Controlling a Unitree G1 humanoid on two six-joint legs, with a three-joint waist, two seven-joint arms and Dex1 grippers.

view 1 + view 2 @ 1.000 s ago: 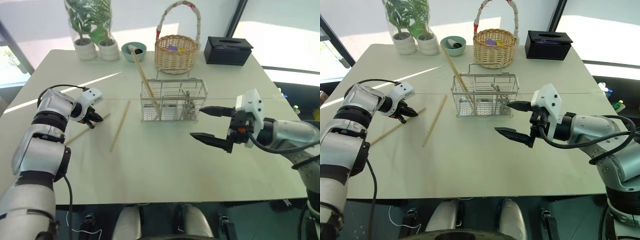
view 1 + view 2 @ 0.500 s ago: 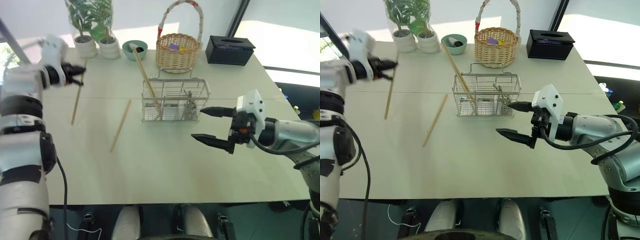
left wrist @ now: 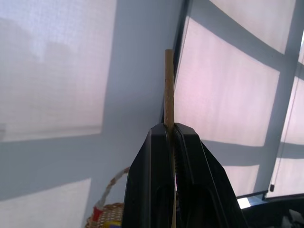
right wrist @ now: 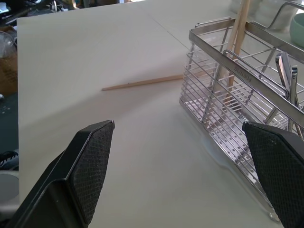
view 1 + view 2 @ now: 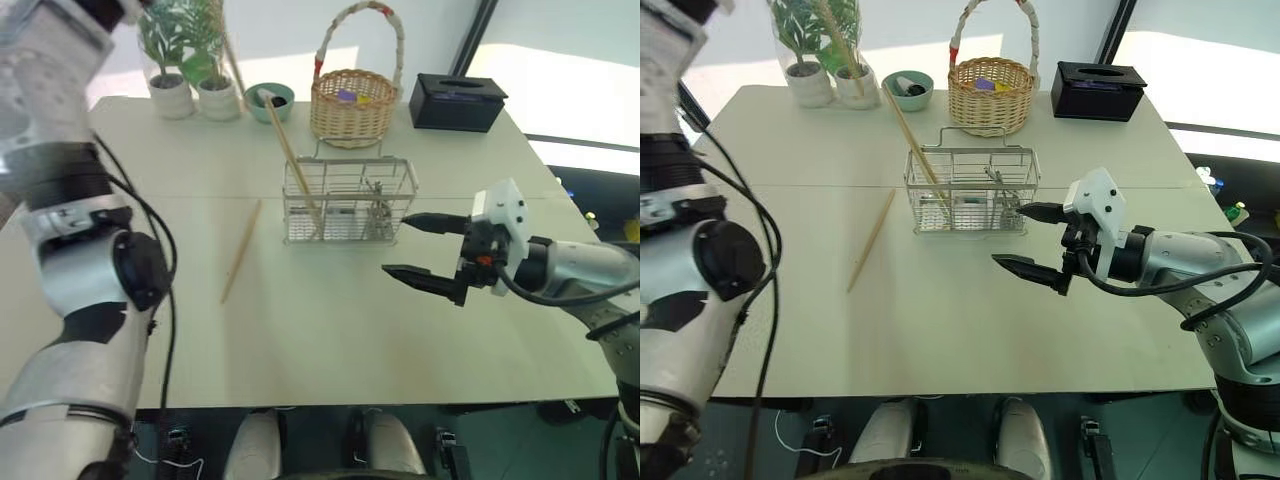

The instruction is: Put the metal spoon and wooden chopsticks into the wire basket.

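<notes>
One chopstick [image 5: 240,252] flat on counter [image 5: 300,330], two leaning in wire basket [image 5: 347,203]; right hand [image 5: 420,251] gaping empty beside it; left wrist view: left hand [image 3: 172,142] clamped on fourth chopstick [image 3: 168,85]; right wrist view: metal spoon [image 4: 285,71] upright in basket.

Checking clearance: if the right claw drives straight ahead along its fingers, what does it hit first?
Probably the wire basket: it lies just ahead of the open right claw, toward one finger's side. The chopstick on the table lies farther off. Depth is unclear.
</notes>
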